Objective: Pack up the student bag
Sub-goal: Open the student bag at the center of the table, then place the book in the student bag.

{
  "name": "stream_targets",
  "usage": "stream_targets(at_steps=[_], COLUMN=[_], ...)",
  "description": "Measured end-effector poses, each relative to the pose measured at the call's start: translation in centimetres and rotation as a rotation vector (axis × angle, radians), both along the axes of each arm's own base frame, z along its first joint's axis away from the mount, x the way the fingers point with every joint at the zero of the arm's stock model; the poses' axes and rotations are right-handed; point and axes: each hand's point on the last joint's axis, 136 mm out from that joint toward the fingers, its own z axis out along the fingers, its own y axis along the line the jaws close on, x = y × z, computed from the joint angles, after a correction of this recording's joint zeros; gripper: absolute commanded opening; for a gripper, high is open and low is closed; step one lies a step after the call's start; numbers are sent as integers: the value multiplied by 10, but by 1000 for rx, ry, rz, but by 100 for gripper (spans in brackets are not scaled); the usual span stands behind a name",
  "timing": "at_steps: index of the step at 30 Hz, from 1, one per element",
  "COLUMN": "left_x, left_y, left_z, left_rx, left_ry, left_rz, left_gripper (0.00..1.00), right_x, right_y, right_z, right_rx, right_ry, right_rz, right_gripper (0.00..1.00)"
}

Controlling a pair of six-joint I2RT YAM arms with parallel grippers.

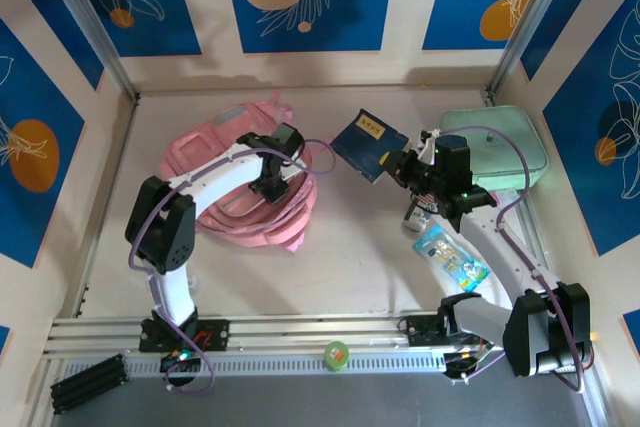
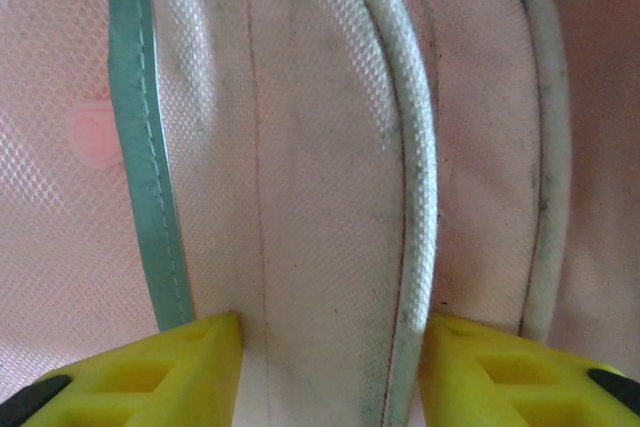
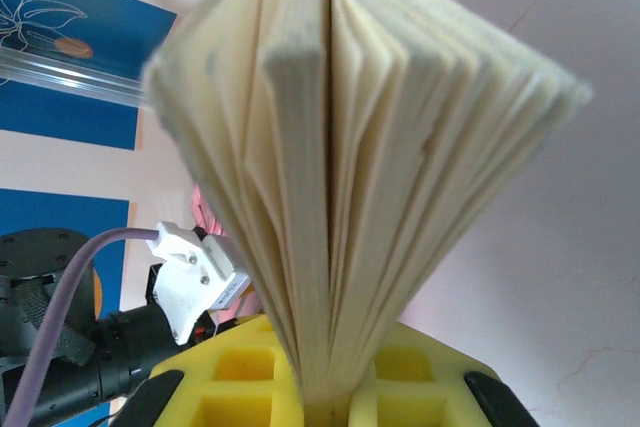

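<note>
**Supervisor:** Report the scene, near edge first.

**Operator:** At the near rail I see 1 small green round item [image 1: 336,353]. Beyond it, on the right, 1 light-blue printed pouch [image 1: 451,258] lies flat on the table [image 1: 360,247], just beside my right arm. Neither is packed.

**Supervisor:** State of the 2 grippers?

**Operator:** The left gripper [image 2: 330,362] is down on the student bag [image 1: 215,152], which lies slumped left of centre on the table. In the left wrist view, both yellow fingers [image 2: 170,372] touch a fold of pink fabric with pale piping. The fold fills the gap between them, so I judge the jaws still closing on it. The right gripper [image 3: 330,392] is clenched on 1 edge of the blue book [image 1: 368,145], and the pages fan out away from the jaws. The book sits tilted between the bag and the mint-green case [image 1: 500,147] at the far right.

**Supervisor:** Step in hand?

**Operator:** My judgement: open the bag, then insert the book. The task is at an early stage.

**Supervisor:** Requirement for the next move?

**Operator:** The left arm must lift the fold to expose a mouth. I cannot tell whether this fold borders an opening. The right arm then carries the book across. Loose pages may snag on the rim, so the mouth must be wide first.
</note>
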Motion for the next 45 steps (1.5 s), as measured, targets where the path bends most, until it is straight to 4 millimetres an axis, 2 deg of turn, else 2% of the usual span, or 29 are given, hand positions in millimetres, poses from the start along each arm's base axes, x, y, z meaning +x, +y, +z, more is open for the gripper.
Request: stream_targets(at_steps=[3, 9, 12, 17, 24, 28, 31, 34, 40, 45], left_x=[1, 1, 3, 11, 23, 28, 32, 34, 40, 44], left_y=[3, -1, -4, -4, 4, 0, -6, -10, -18, -24], left_z=[2, 9, 18, 60, 135, 156, 161, 164, 156, 150], left_rx=[31, 65, 59, -11, -141, -218, -266, -301, -336, -360], left_ry=[-11, -41, -75, -218, -491, -566, -587, -596, -581, -569], left_rz=[0, -33, -46, -26, 62, 94, 107, 123, 156, 172], left_gripper=[31, 15, 8, 4, 2, 2, 2, 2, 1, 1], right_x=[-1, -2, -1, -3, -8, -12, -17, -28, -53, -53], right_y=[-1, -5, -7, -9, -7, 4, 19, 40, 67, 81], right_z=[-5, -11, -11, -16, -13, -9, -9, -18, -38, -46], right_rx=[0, -2, -2, -4, 8, 40, 63, 83, 94, 103], right_ry=[10, 23, 23, 34, 27, 19, 22, 58, 139, 178], right_rz=[1, -10, -16, -23, -5, 56, 116, 182, 252, 272], right_gripper=[3, 5, 5, 5, 5, 5, 5, 5, 5, 5])
